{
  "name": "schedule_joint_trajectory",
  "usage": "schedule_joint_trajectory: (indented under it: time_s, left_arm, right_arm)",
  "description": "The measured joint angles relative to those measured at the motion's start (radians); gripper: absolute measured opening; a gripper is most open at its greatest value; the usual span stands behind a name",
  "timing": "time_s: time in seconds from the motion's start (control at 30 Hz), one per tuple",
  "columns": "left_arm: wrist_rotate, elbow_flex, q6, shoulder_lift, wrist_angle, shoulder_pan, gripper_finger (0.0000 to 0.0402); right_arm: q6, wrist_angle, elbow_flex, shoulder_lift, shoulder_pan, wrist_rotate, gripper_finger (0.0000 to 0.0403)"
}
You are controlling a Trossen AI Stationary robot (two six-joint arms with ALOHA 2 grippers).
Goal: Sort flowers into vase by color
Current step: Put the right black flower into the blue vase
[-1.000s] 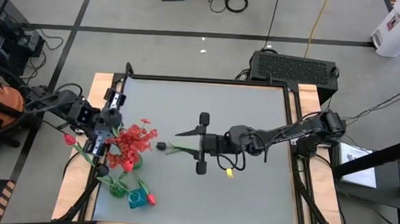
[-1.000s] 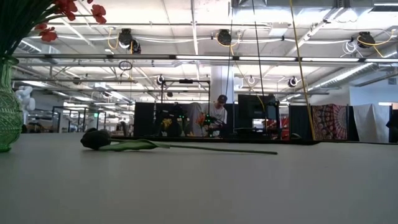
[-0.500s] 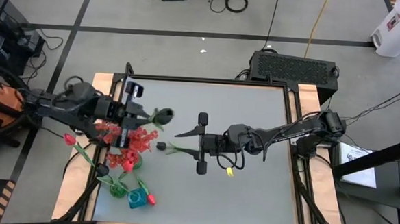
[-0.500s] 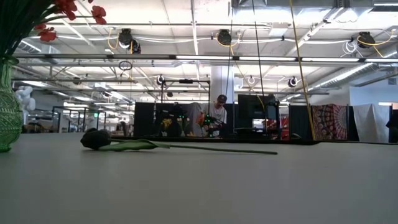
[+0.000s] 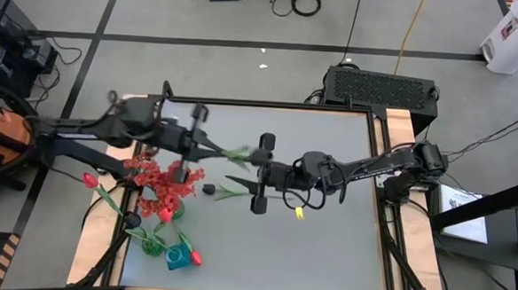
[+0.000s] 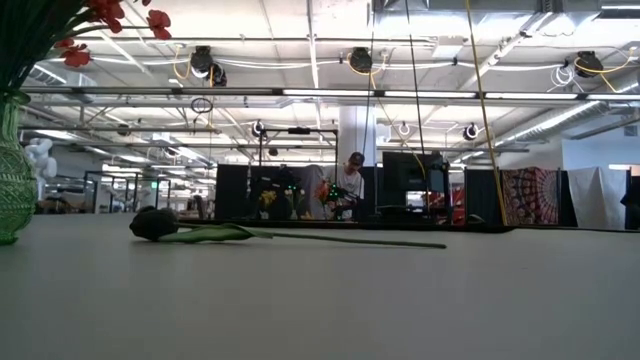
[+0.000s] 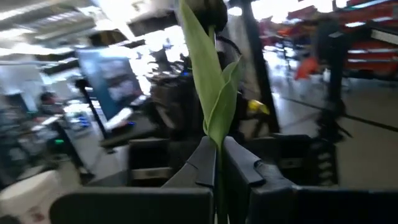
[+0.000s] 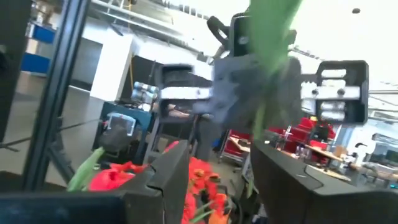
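Left wrist view: left gripper (image 7: 219, 163), fingers (image 7: 202, 165) pressed together, pinching a thin green stem; the held flower (image 7: 211, 81) stands straight out from the fingertips, with long smooth leaves and a dark bud at the far tip. In the high view the left arm reaches from the table's left side toward the middle, stretched nearly level, left gripper (image 5: 207, 146) above the table (image 5: 325, 246), and the held flower (image 5: 235, 153) points right toward the other arm, long axis running left-right.

Right gripper (image 5: 259, 170) sits mid-table, arm coming in from the right edge with elbow bent, fingers (image 5: 264, 143) partly open, holding nothing, its opening facing the left arm. In the right wrist view the two dark fingers (image 8: 169, 171) are apart, with a blurred green leaf and the left gripper's grey body just ahead.

A loose black-bud flower (image 6: 160, 224) lies flat on the matte grey table, bud to the left, stem running right; high view shows it (image 5: 210, 189) just left of the right gripper.

Green ribbed glass vase (image 6: 12, 180) at the table's left holds frilly red blooms (image 5: 170, 186). A small teal vase (image 5: 178, 259) at the near left carries a red bud. Pink tulip bud (image 5: 89, 180) hangs off the left edge.

Far behind, a person (image 6: 350, 185) sits at a workstation.
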Motion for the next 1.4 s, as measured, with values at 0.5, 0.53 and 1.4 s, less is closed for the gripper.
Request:
schedule_joint_trajectory:
  time_s: [0.5,0.53,1.4]
  left_arm:
    - [0.044,0.000,0.020,0.007,-0.076,0.033,0.0011]
    - [0.044,0.000,0.023,-0.003,-0.093,0.033,0.0011]
    - [0.098,-0.001,0.020,0.039,-0.088,0.032,0.0011]
  right_arm:
    - [-0.084,0.037,-0.001,-0.009,-0.002,0.024,0.0164]
    - [-0.085,0.045,-0.001,-0.009,-0.001,0.022,0.0164]
    - [-0.043,0.149,0.000,-0.010,-0.003,-0.050,0.0160]
